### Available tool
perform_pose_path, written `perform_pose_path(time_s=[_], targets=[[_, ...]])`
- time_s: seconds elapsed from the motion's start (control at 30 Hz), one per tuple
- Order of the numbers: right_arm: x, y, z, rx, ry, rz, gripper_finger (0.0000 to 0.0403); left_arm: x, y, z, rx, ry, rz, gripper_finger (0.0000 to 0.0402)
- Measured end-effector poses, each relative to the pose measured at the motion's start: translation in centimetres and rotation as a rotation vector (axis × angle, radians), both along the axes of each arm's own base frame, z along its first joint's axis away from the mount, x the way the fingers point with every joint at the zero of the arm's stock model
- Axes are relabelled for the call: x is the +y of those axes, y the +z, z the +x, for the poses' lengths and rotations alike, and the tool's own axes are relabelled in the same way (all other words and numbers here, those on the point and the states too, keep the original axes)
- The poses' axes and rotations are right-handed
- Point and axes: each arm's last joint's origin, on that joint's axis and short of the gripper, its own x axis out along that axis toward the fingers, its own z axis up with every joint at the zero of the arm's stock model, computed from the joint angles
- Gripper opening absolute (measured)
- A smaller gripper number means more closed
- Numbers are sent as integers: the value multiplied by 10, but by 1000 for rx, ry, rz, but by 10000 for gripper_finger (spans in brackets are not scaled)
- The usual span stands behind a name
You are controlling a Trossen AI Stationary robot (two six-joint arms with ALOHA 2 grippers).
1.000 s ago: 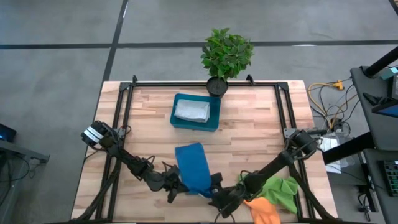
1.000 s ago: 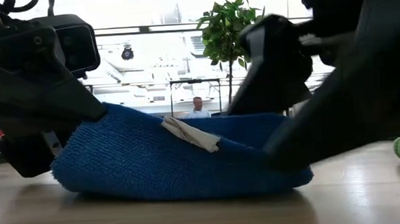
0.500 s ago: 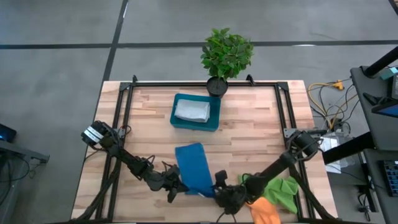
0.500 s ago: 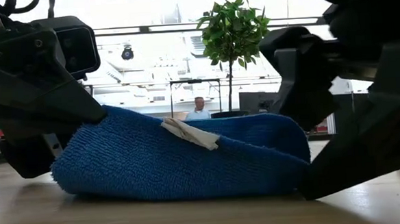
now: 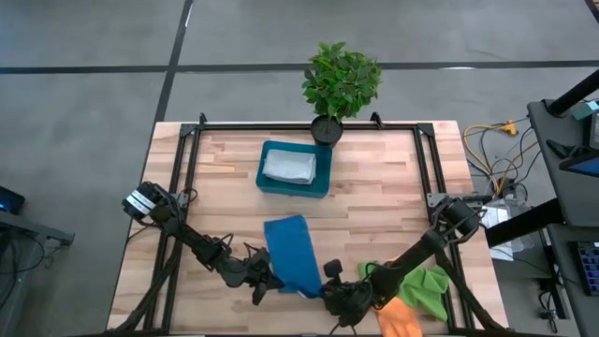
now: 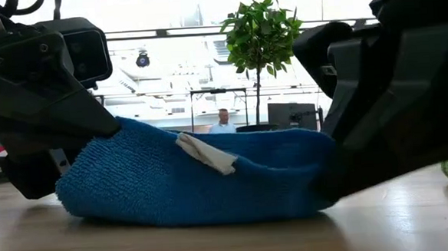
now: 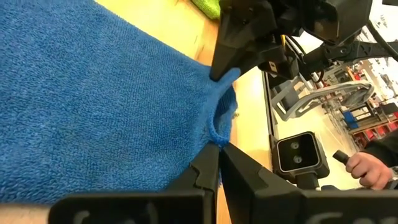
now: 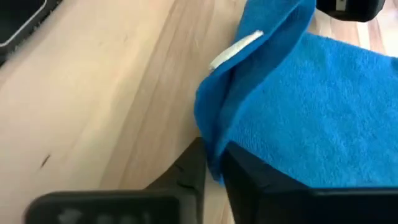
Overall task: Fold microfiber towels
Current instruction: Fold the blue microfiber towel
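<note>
Both pinched on blue towel (image 5: 290, 253) near edge: left end effector (image 5: 269, 278), right end effector (image 5: 325, 288), lime towel (image 5: 423, 284) beside right.

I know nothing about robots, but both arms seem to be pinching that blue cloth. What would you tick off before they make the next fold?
1. Left gripper shut on the blue towel at its near edge: ok.
2. Right gripper shut on the same edge's other corner: ok.
3. Towel's white tag faces outward on the fold: ok.
4. Wooden table beyond the towel free for folding: ok.
5. Green towel and orange towel apart from the blue one: ok.
6. Far edge lying flat: ok.
</note>
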Motion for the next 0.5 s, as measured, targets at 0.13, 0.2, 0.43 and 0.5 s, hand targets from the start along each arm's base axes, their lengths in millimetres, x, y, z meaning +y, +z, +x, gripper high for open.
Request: perform_pose_path(time_s=[0.13,0.2,0.43,0.5], targets=[[2,3,2,-11,3,6,12,0,0,0,-2,0,0,0],[1,2,1,-5,1,4,10,0,1,0,-11,-2,1,0],[-2,14,-3,36,-17,45,9,-2,23,-2,-97,-119,59,0],[-3,23,-2,49,20,96,9,-2,31,-4,-129,-172,65,0]])
